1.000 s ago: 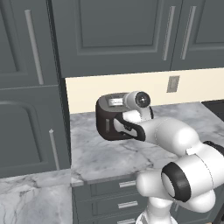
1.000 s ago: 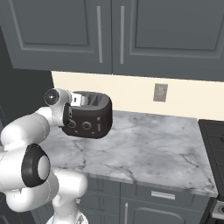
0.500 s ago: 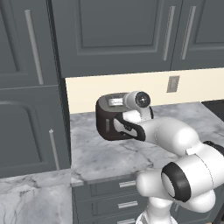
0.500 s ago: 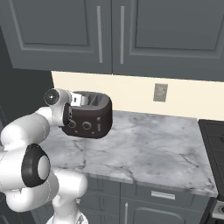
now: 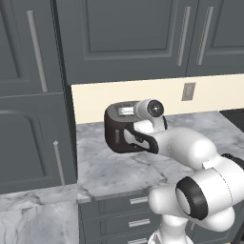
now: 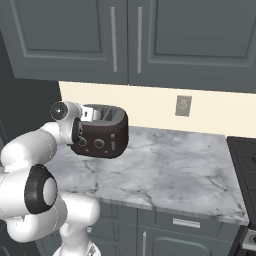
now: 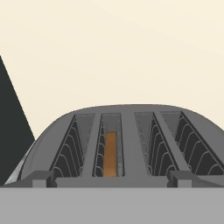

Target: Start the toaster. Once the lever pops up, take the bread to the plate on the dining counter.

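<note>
**Arm pose right now: folded up and reaching forward**

So the white arm comes up off the base, bulges through a fat shoulder with a dark joint ring, then bends at the elbow and runs forward and slightly up. The forearm ends in a round wrist cap with a dark centre, and that's the highest bit of the whole arm. From there the hand tips down and forward. In the left base view the gripper [image 5: 127, 138] is a light piece sticking out left of the wrist cap. I can't make out the fingers themselves. The jaws stand wide apart with nothing between them.
</note>
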